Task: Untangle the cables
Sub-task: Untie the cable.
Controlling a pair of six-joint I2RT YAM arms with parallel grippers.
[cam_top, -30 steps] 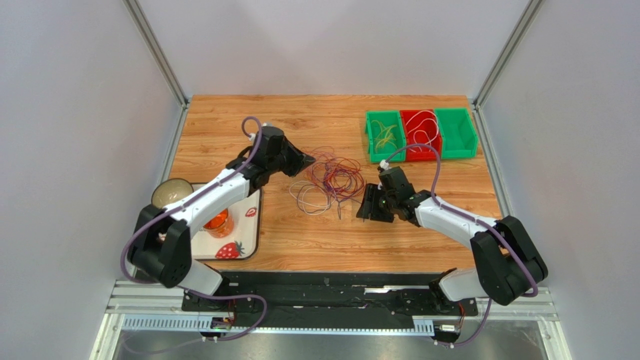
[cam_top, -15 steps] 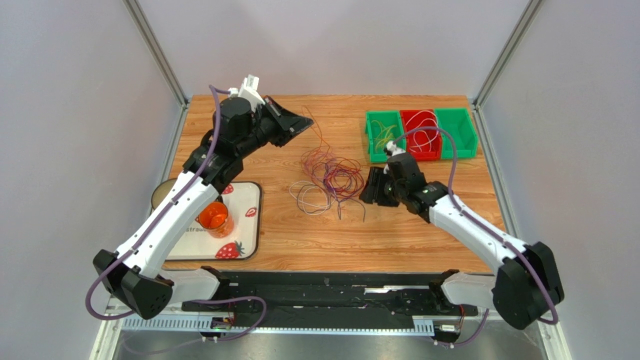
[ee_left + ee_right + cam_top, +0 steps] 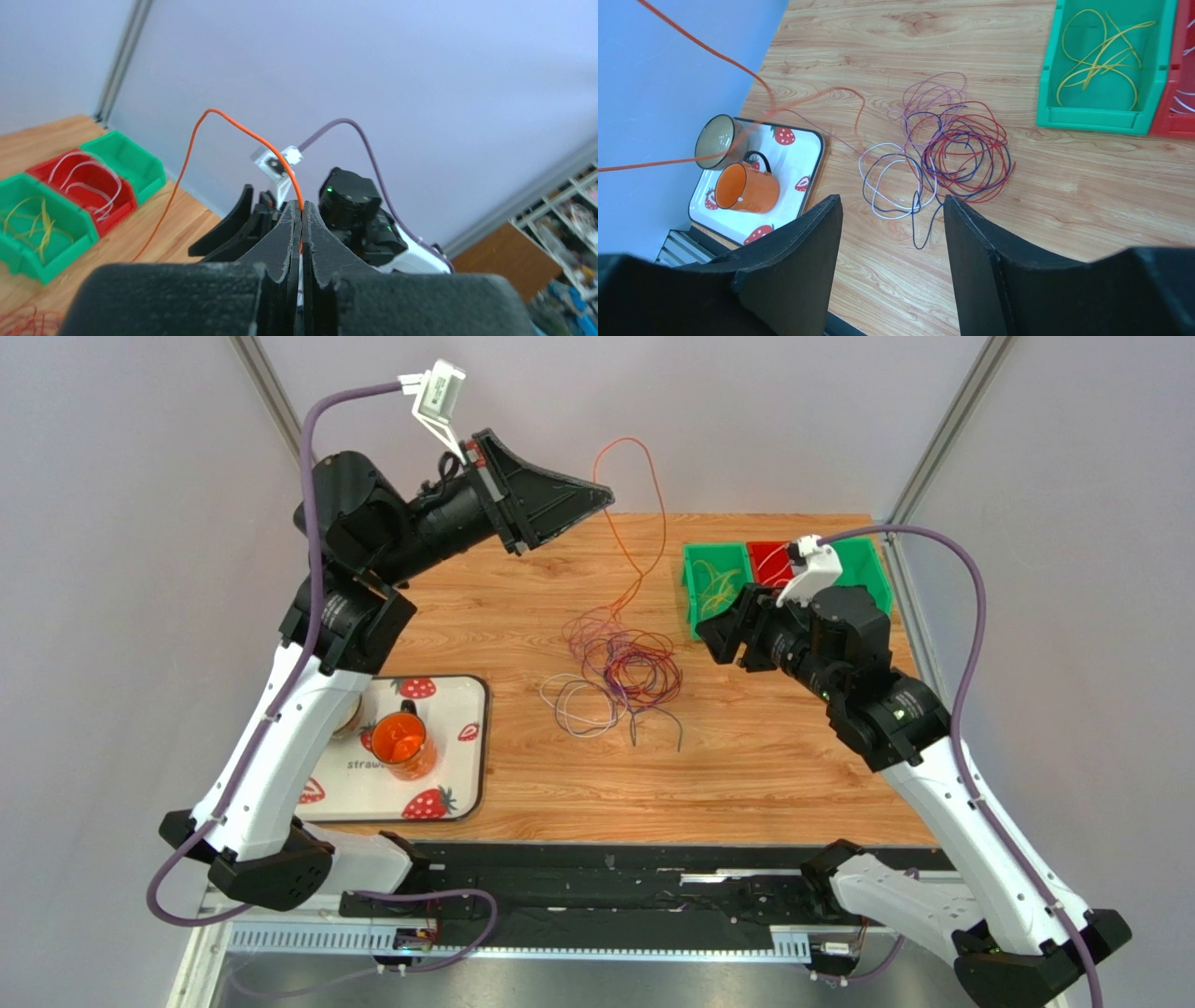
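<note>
Orange cable (image 3: 209, 110) clamped by L end effector (image 3: 603, 494), R end effector (image 3: 890, 206) apart, bins (image 3: 856, 625) behind

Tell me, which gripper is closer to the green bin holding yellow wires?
The right. The right gripper hovers open beside the green bin; the left gripper is raised high farther left, pinching an orange cable.

In the upper middle of the frame the left jaws pinch an orange cable (image 3: 662, 504), which loops up and then drops to the tangle (image 3: 617, 669) of red, purple and white cables lying mid-table (image 3: 786, 784). The right jaws hover just right of the tangle, overlapping the left green bin (image 3: 692, 595). At lower left a strawberry tray (image 3: 463, 770) carries an orange cup (image 3: 400, 742).
</note>
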